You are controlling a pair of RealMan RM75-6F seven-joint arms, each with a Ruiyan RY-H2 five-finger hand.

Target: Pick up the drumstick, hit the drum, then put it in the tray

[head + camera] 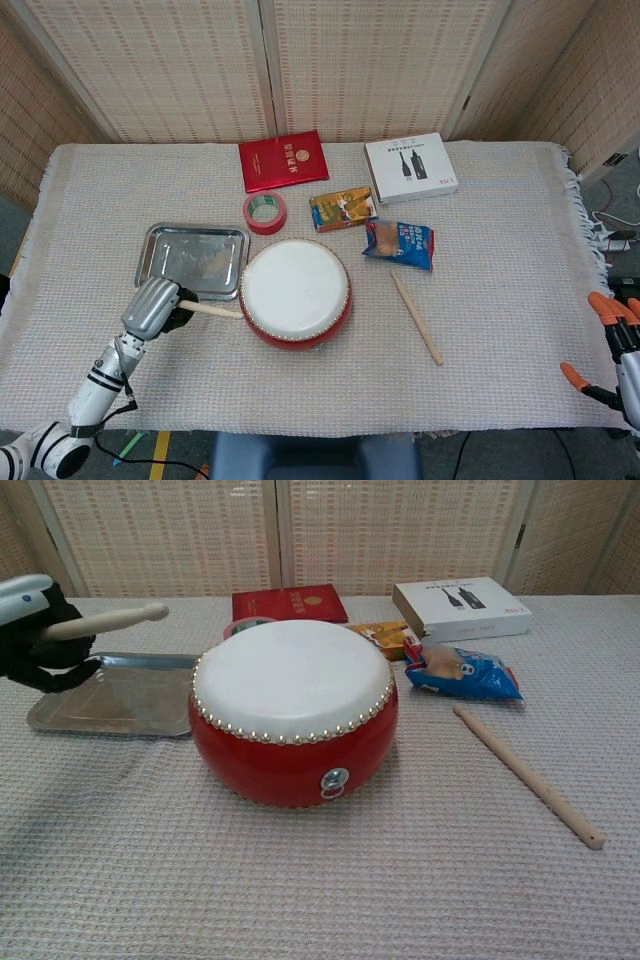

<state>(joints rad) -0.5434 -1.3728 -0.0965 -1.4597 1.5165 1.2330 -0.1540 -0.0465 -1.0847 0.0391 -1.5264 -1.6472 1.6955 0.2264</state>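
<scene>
A red drum (295, 293) (293, 710) with a white skin stands mid-table. My left hand (155, 306) (35, 635) grips a wooden drumstick (213, 310) (105, 620), raised to the drum's left and pointing toward the drum. Its tip hangs short of the drum's rim in the chest view. The steel tray (192, 260) (115, 695) lies left of the drum, under and behind that hand. A second drumstick (416, 317) (527, 775) lies on the cloth right of the drum. My right hand (620, 350) shows at the right edge, off the table, with its fingers spread and holding nothing.
Behind the drum lie a red tape roll (264, 212), a red booklet (283, 160), a snack pack (342, 209), a blue snack bag (399, 244) and a white box (410, 167). A woven cloth (500, 260) covers the table.
</scene>
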